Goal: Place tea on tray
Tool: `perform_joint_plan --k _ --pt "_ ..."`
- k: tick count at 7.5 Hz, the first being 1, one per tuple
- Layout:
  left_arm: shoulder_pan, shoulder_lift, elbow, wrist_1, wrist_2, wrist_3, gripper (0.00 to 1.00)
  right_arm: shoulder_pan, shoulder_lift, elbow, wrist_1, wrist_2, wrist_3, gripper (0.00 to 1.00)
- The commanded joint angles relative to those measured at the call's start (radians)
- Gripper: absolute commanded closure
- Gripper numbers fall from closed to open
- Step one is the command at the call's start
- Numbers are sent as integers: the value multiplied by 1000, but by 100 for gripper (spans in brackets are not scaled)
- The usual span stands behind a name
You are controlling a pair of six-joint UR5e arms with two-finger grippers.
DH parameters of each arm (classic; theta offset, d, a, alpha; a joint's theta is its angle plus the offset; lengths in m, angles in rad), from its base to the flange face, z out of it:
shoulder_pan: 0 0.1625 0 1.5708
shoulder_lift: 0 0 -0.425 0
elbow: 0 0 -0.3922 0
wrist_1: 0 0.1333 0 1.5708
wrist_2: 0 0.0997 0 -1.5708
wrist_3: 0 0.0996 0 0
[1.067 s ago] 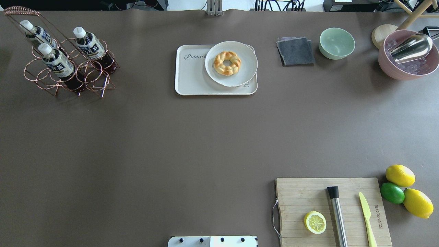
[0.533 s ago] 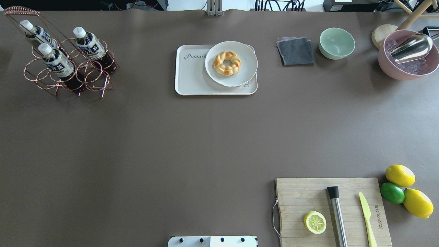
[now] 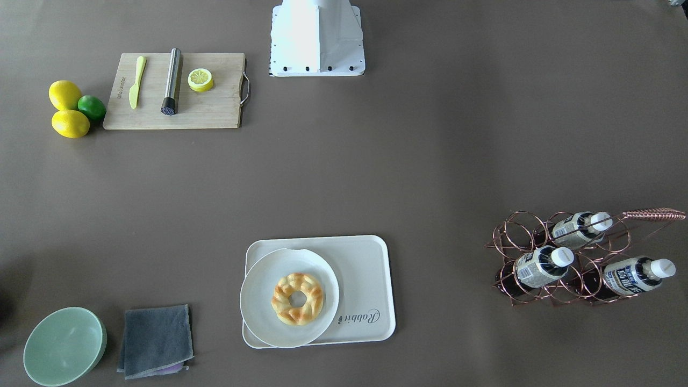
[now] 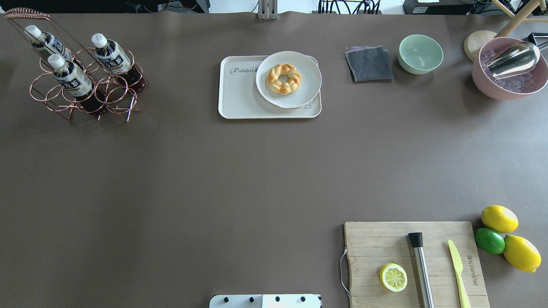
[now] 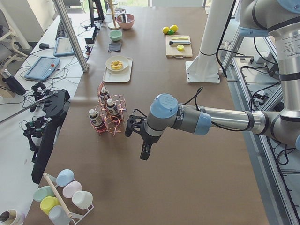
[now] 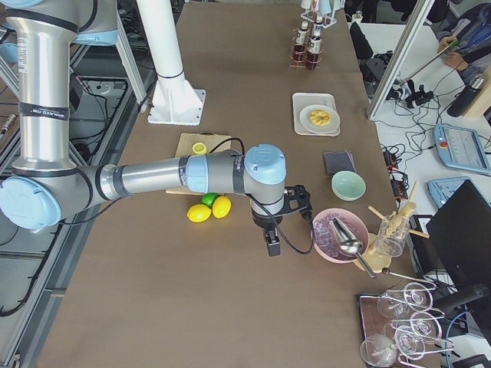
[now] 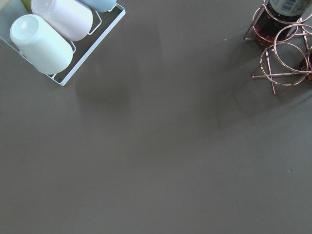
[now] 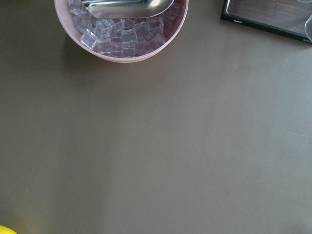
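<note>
Brown matte surface (image 4: 214, 179) runs wide and smooth, with cluttered desks (image 5: 44, 65) alongside. Three small clear plastic tea bottles (image 4: 70, 78), white-capped, lean in a copper wire rack (image 4: 115, 100) near the far left corner. They are well apart from the cream rectangular plastic tray (image 4: 239, 96), round-cornered, bearing a round white plate (image 4: 308, 85). My left jaws and right jaws are both open.

Even, soft light — faint shadows beside the copper wire rack (image 4: 51, 92), mild glare on the metal scoop (image 4: 513, 60) — all views sharp.
</note>
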Motion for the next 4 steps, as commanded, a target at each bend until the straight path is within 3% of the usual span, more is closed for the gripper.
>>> perform_joint_plan --k 1,4 --pt "2 -6 -3 79 0 2 7 -1 -7 0 0 21 -1 0" --pt "5 5 -14 87 0 5 7 -1 -8 3 2 24 -5 0"
